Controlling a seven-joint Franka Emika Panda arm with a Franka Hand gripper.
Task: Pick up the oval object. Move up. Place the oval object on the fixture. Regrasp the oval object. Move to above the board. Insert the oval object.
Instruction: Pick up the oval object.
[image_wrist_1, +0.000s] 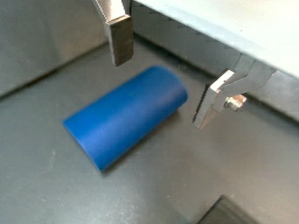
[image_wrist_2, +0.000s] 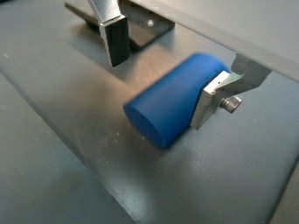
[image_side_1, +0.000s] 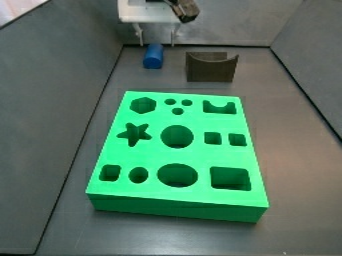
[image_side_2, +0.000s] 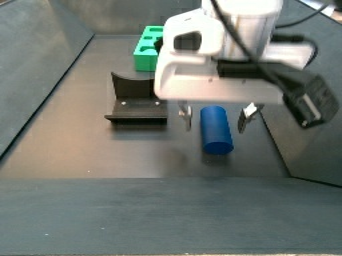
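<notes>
End effector (image_side_2: 214, 114) spread wide astride the oval object (image_side_2: 217, 131), untouched on the floor; fixture (image_side_1: 210, 66) and board (image_side_1: 179, 152) beyond, plain only in side views.

Board (image_side_2: 150, 42) mostly hidden behind pincer (image_side_2: 213, 116) housing in one side view only; fixture (image_wrist_2: 140, 29) cut off in wrist views.
</notes>
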